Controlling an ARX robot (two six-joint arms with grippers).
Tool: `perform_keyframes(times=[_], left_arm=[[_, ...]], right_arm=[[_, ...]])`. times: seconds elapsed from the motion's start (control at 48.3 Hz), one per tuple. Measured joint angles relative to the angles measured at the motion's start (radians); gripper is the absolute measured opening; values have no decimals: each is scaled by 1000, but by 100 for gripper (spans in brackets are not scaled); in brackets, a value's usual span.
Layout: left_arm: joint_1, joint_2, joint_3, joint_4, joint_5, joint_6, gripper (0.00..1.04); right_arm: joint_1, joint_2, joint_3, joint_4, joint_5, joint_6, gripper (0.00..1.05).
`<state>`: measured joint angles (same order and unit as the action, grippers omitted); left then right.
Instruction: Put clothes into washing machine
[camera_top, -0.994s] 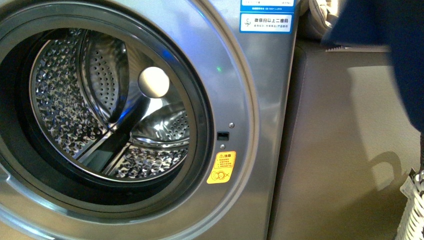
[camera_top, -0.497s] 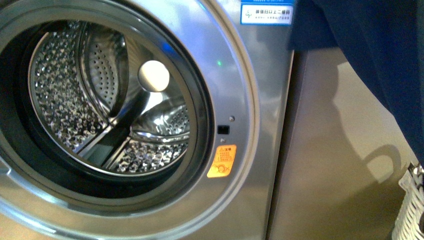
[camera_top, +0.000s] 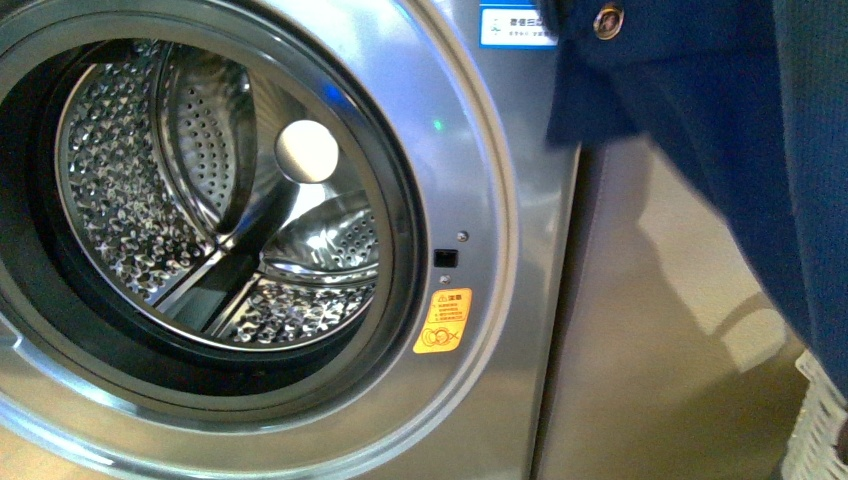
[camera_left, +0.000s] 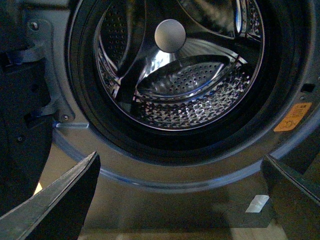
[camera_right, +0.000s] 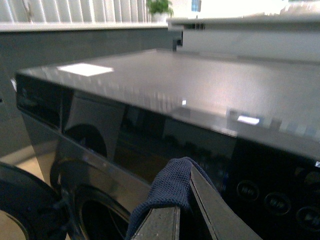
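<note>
The silver-grey washing machine (camera_top: 500, 200) fills the front view, its round porthole open onto the perforated steel drum (camera_top: 150, 200). Dark navy clothes (camera_top: 740, 130) hang limp at the upper right, covering the machine's top right corner; a round metal snap (camera_top: 607, 19) shows on them. In the right wrist view my right gripper (camera_right: 184, 200) is shut on a fold of the clothes (camera_right: 167, 187), high in front of the machine's top panel (camera_right: 200, 90). My left gripper (camera_left: 180, 200) stands open and empty, low before the porthole rim (camera_left: 165, 170); its drum (camera_left: 190, 85) lies straight beyond.
A grey-beige cabinet (camera_top: 660, 330) stands right of the machine. A white woven basket (camera_top: 818, 430) shows at the lower right corner. A yellow warning sticker (camera_top: 443, 322) sits beside the porthole. The open door's edge (camera_left: 22, 115) is next to my left gripper.
The clothes have swung left across the upper right of the front view, now overlapping the machine's corner, with the snap button showing. The view of the machine shifted slightly.
</note>
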<state>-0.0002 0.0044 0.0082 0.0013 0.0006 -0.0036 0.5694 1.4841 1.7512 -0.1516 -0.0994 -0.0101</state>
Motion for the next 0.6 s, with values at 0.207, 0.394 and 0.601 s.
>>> perform_keyframes(times=[0.207, 0.394, 0.601], left_arm=[[0, 0, 0, 0, 0, 0, 98], [0, 0, 0, 0, 0, 0, 98], [0, 0, 0, 0, 0, 0, 98]], right_arm=[[-23, 31, -32, -10, 2, 36, 3], [-17, 14, -26, -12, 2, 60, 3], [11, 14, -26, -14, 1, 59, 3]])
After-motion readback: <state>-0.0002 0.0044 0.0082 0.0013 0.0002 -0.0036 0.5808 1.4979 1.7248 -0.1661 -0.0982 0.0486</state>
